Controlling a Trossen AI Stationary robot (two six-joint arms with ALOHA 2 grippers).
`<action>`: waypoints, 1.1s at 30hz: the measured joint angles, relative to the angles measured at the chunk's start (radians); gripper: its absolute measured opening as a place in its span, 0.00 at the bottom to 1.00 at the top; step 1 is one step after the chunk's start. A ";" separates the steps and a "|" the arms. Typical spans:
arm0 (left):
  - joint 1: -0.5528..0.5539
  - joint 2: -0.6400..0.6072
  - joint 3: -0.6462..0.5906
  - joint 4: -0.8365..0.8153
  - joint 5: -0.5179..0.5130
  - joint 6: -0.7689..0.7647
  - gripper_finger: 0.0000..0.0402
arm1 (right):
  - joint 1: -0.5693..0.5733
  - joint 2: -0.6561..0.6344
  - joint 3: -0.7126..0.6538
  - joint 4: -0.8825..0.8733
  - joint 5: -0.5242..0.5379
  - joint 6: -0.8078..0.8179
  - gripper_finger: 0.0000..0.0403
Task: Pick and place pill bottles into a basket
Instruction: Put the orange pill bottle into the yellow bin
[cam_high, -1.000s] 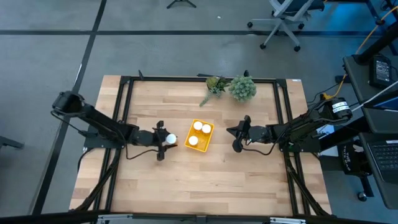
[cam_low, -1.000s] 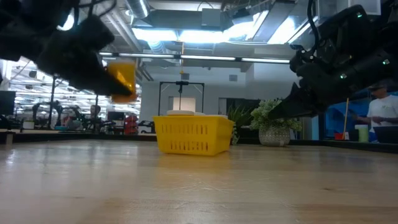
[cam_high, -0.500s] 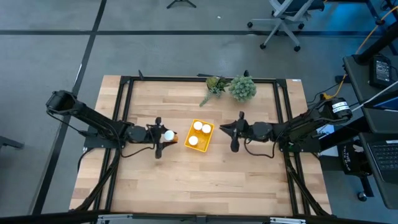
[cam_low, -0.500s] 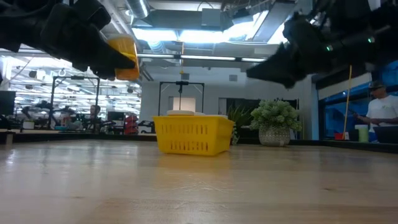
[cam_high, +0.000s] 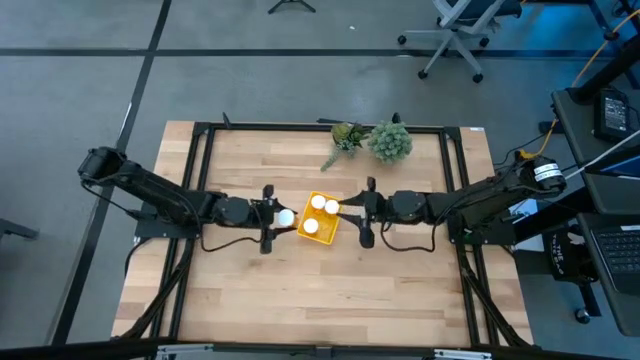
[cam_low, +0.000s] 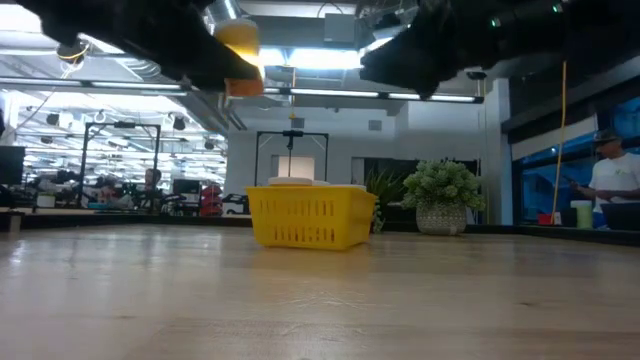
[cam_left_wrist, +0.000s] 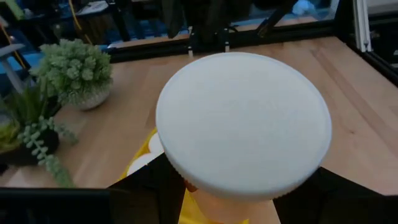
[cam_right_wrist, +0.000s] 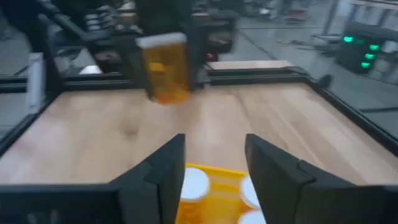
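Note:
My left gripper (cam_high: 274, 216) is shut on an orange pill bottle with a white cap (cam_high: 286, 216), held high above the table just left of the yellow basket (cam_high: 322, 232). The bottle also shows in the low view (cam_low: 240, 55) and in the right wrist view (cam_right_wrist: 165, 67). Its cap fills the left wrist view (cam_left_wrist: 242, 124). Three white-capped bottles (cam_high: 318, 204) stand in the basket. My right gripper (cam_high: 361, 212) is open and empty, raised at the basket's right side; its fingers stand over the basket's edge (cam_right_wrist: 214, 168). My left gripper pinches the bottle's orange body (cam_low: 232, 72) below the cap between its two fingers, which show on either side of it (cam_left_wrist: 149, 186). The fingers come from the table's left side. The bottle stands about upright, cap up, lifted clear of the table.
Two green plant sprigs in pots (cam_high: 388, 140) stand at the far edge behind the basket. A black frame (cam_high: 200, 160) runs around the table top. The bare wood (cam_high: 320, 290) lies nearer than the basket. A person (cam_low: 612, 180) stands in the room beyond.
My left gripper has gone up and toward the basket with the bottle, which stays upright and is now higher above the table. My right gripper has gone toward the table's left, up to the basket's right side, and has risen.

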 joint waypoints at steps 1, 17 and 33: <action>0.011 0.017 0.013 0.000 0.014 0.007 0.47 | 0.000 0.000 0.017 -0.022 -0.021 -0.009 0.44; 0.133 0.212 0.160 0.000 0.157 0.075 0.47 | 0.000 0.182 0.203 -0.072 -0.093 -0.158 0.67; 0.140 0.217 0.167 0.000 0.160 0.087 0.47 | -0.002 0.283 0.284 -0.019 -0.098 -0.168 0.71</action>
